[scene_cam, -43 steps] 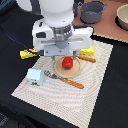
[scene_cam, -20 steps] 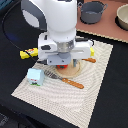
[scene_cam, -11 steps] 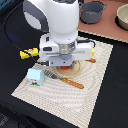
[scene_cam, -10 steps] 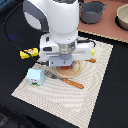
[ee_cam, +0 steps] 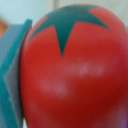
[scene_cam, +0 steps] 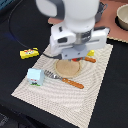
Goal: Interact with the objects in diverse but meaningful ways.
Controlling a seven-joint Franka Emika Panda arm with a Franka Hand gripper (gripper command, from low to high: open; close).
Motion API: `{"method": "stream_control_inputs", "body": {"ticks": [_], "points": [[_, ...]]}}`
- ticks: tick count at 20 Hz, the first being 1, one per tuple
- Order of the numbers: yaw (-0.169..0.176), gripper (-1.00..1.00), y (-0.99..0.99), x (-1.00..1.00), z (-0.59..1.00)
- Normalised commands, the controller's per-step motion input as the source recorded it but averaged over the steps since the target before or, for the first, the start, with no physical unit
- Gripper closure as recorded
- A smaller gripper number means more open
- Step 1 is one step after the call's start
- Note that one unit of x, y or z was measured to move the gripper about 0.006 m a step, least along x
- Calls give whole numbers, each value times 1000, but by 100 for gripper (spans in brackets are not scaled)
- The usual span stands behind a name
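Note:
The red tomato [ee_cam: 75,70] with its dark green star top fills the wrist view. A teal finger pad [ee_cam: 11,75] lies against its side. In the exterior view my gripper [scene_cam: 75,56] is low over the round wooden plate [scene_cam: 67,70] and partly hides the tomato; it looks shut on it. The yellow rectangular box [scene_cam: 29,52] lies on the black table off the mat, on the exterior view's left. The white-blue milk carton [scene_cam: 34,76] stands on the mat's near left. A small yellow piece [scene_cam: 90,53], perhaps the cheese, lies beside the gripper. A grey pot [scene_cam: 121,17] stands at the far back.
A striped beige placemat [scene_cam: 95,95] lies under the plate. A fork with an orange handle [scene_cam: 67,80] lies in front of the plate. A knife with an orange handle [scene_cam: 90,60] lies behind it. A black cable runs over the table at the far left.
The arm has moved sideways over the plate. The tomato, visible on the plate 2.1 s ago, is now held by the gripper. The other objects have not moved.

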Motion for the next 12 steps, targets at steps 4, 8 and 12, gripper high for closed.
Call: {"method": "stream_control_inputs", "body": {"ticks": [4,8,12], "points": [[83,100,510,-786,40],[46,100,351,-931,-246],[10,100,262,-959,-394]]}}
